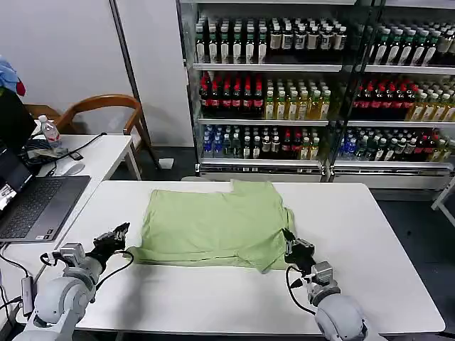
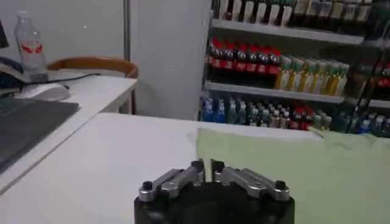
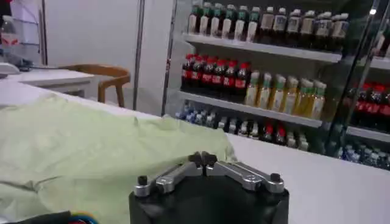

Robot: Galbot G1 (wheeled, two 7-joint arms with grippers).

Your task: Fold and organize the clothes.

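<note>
— Where is your left claw?

— My left gripper [image 1: 122, 230] hovers over bare table just off the near left corner of the light green polo shirt [image 1: 213, 226]. In my left wrist view its fingertips [image 2: 197, 165] stand nearly together with only a narrow slit between them, and nothing is pinched in it. The cloth's edge lies just beyond them, not touching.

— And what sits farther left of the shirt?

— An open laptop [image 1: 32, 204] on the adjoining desk, well apart from the shirt, with a computer mouse [image 1: 70, 169] and a plastic water bottle [image 1: 48, 131] behind it, and a wooden chair [image 1: 99, 106] past the desk.

— Where does the shirt itself lie?

— Flat on the white table [image 1: 370, 234], about mid-table and towards the far edge, laid out as a rough rectangle. The near right corner is rumpled and folded over. I cannot make out a collar or any print from here.

— Your right claw?

— My right gripper [image 1: 288, 238] is at that rumpled near right corner of the shirt. In my right wrist view the fingertips [image 3: 196, 159] are pressed together, tip to tip, with green cloth lying just beyond and beside them; I cannot tell whether any fabric is caught between them.

— Behind the shirt?

— Shelves of bottled drinks [image 1: 284, 92] beyond the table's far edge.
</note>
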